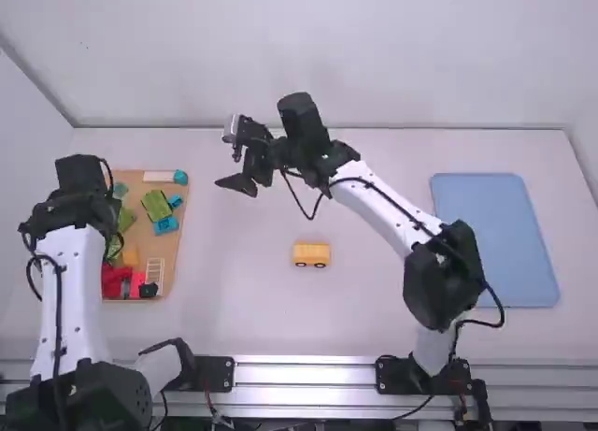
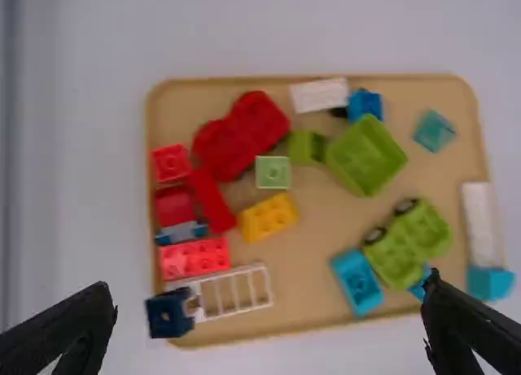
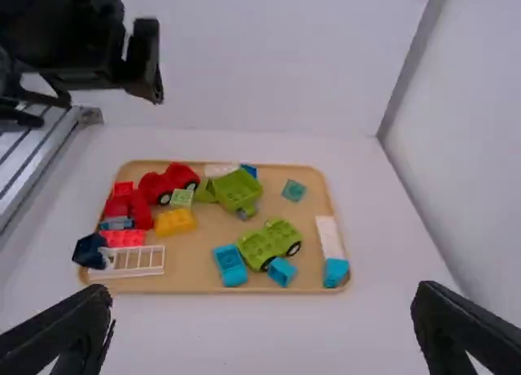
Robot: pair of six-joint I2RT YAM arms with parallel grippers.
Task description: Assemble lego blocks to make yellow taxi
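Robotics lab | two arms [image 1: 378, 209] at metal rail [image 1: 304, 375] | white table [image 1: 234, 309], walls [image 1: 420, 57]

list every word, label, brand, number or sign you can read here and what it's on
There are none that can be read: no lettering or numbers can be made out on the yellow vehicle, the blocks, the tan tray or the blue panel.

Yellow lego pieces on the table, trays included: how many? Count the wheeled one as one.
2: wheeled yellow piece on the table between the trays; yellow block on the tan tray. Others could be hidden behind the arms.
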